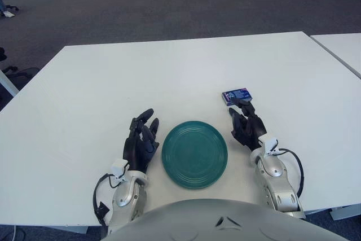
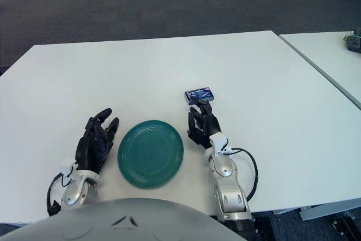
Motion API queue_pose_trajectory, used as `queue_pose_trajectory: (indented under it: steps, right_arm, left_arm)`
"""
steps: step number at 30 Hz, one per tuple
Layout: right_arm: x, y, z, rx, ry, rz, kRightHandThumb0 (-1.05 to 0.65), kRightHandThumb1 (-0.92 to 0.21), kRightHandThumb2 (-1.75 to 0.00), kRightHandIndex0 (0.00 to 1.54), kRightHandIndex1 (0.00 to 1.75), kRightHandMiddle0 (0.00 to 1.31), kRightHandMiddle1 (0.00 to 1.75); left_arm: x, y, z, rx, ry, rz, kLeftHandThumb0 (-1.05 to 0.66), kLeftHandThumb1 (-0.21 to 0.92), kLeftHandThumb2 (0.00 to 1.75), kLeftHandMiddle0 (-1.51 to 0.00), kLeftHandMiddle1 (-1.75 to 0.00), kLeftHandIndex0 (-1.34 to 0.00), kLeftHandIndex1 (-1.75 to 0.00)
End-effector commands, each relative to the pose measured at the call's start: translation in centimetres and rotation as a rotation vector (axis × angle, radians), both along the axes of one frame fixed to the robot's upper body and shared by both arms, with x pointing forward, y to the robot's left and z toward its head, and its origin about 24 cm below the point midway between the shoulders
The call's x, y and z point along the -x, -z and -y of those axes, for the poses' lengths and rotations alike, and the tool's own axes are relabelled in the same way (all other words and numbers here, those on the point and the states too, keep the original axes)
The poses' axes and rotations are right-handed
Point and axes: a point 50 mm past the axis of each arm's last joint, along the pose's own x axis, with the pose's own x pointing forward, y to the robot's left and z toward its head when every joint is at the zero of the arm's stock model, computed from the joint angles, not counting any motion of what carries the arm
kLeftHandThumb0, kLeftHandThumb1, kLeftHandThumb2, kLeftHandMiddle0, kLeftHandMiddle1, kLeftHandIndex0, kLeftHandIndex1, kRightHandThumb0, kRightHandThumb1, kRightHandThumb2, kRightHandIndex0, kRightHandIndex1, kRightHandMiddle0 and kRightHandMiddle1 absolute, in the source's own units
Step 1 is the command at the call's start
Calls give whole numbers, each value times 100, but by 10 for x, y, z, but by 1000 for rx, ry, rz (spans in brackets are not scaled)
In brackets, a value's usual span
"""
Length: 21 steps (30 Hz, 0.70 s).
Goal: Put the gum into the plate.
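Observation:
A small blue gum pack (image 1: 236,95) lies flat on the white table, beyond and right of a round green plate (image 1: 194,153) near the front edge. My right hand (image 1: 246,123) rests on the table just right of the plate, fingers relaxed and open, fingertips just short of the gum pack and holding nothing. My left hand (image 1: 141,136) hovers just above the table just left of the plate, fingers relaxed and empty. The same scene shows in the right eye view, with the gum pack (image 2: 198,93) and plate (image 2: 150,153).
The white table (image 1: 169,71) stretches far beyond the plate. A second white table (image 1: 344,46) stands at the right, separated by a narrow gap. Grey carpet floor lies behind.

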Motion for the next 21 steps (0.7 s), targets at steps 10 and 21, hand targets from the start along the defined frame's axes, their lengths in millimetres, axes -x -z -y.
queue_pose_trajectory:
  steps: [10, 21]
  right_arm:
    - [-37, -37, 6, 3, -57, 60, -55, -92, -74, 51, 4, 0, 74]
    - [-84, -88, 13, 268, -113, 365, -56, -92, -64, 56, 6, 0, 79]
  left_arm:
    - [-4, -1, 8, 26, -5, -3, -96, 92, 87, -55, -2, -20, -100]
    - [-8, -1, 18, 1, 18, -13, -94, 92, 87, -57, -3, -26, -106]
